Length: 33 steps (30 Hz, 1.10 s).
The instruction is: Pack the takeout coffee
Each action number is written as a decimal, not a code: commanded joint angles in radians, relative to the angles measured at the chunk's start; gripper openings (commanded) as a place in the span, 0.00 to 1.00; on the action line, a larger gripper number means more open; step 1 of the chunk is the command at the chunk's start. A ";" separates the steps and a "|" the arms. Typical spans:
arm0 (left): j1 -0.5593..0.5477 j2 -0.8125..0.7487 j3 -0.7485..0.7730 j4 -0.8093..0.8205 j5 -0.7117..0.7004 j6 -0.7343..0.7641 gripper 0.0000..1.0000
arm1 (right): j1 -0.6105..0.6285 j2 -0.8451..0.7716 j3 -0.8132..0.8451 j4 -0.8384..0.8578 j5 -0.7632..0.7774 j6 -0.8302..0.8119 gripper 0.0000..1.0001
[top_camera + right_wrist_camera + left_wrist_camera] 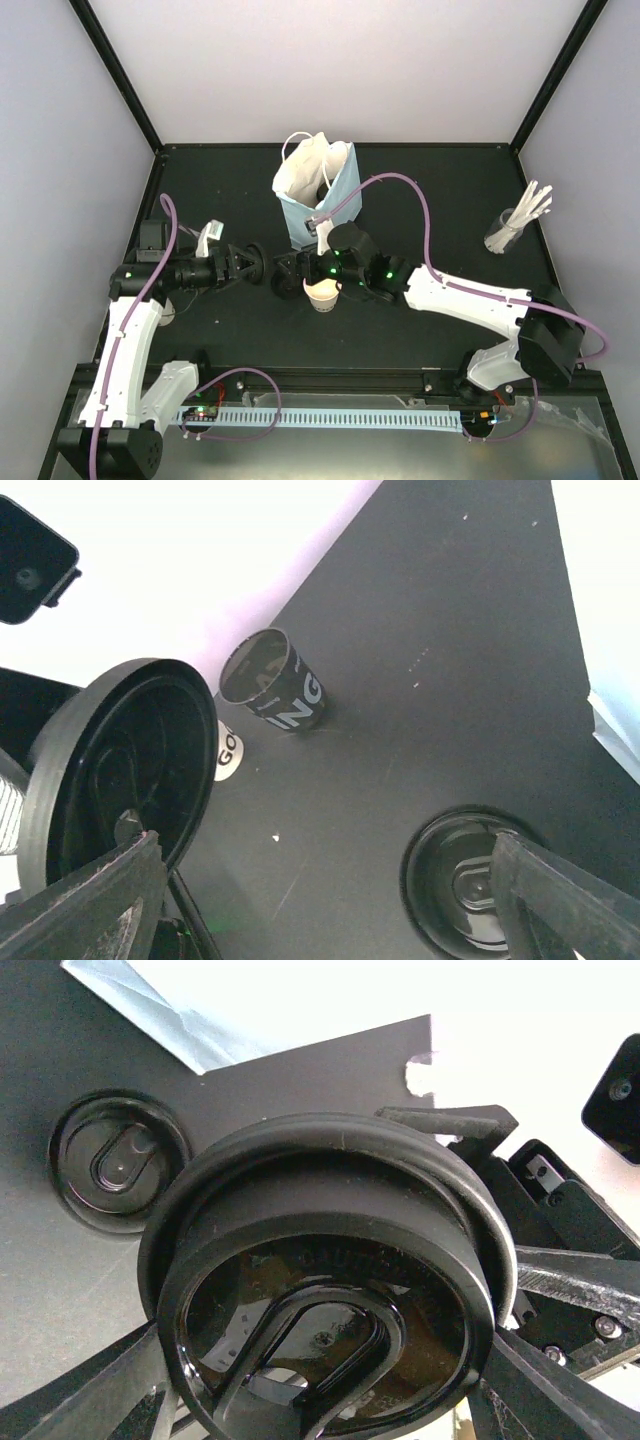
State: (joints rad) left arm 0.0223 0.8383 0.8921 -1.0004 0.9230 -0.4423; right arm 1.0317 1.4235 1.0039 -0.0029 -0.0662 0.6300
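Clamped across the left end effector (252, 268) is a black round lid (330, 1290), held on edge by its rim with the drinking-slot face turned to the left wrist camera. The right end effector (288, 270) faces it from just beside, its jaws spread wide with nothing between them. In the right wrist view only the dark surface (450, 190) and a second black lid (470, 895) show below that gap; whether this lid lies flat or caps a cup cannot be told. One cream cup (322, 293) stands open-topped on the surface just under the right wrist, near the meeting point of the two arms. The light-blue bag (315, 200) stands upright and open behind them, something dark inside it that cannot be made out. No pulp carrier shows in any view. A black lettered cup (275, 692) stands off to the left. By these signs the task looks to be in an early stage: the visible cup has no lid on it yet, the lid for it appears to be the one in hand, and no capped cup can be seen seated in a carrier. Lidding, loading the carrier and any bagging all seem left to do.
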 commanded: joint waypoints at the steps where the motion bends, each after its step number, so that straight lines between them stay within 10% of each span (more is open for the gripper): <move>1: -0.005 0.015 0.071 -0.074 -0.126 0.056 0.69 | 0.002 0.016 0.033 -0.038 0.035 -0.001 0.91; 8: -0.092 0.057 0.126 -0.171 -0.385 0.131 0.68 | -0.001 -0.125 -0.002 -0.132 0.149 -0.073 0.92; 21: -0.761 0.352 0.294 -0.126 -0.865 -0.082 0.71 | -0.166 -0.498 -0.233 -0.437 0.241 -0.073 0.96; 33: -0.907 0.689 0.503 -0.096 -0.926 0.056 0.74 | -0.296 -0.507 -0.275 -0.502 0.009 -0.065 0.98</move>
State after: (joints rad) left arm -0.8654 1.4708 1.3128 -1.1057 0.0479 -0.4599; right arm 0.7563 0.9024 0.7357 -0.4965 0.0555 0.5591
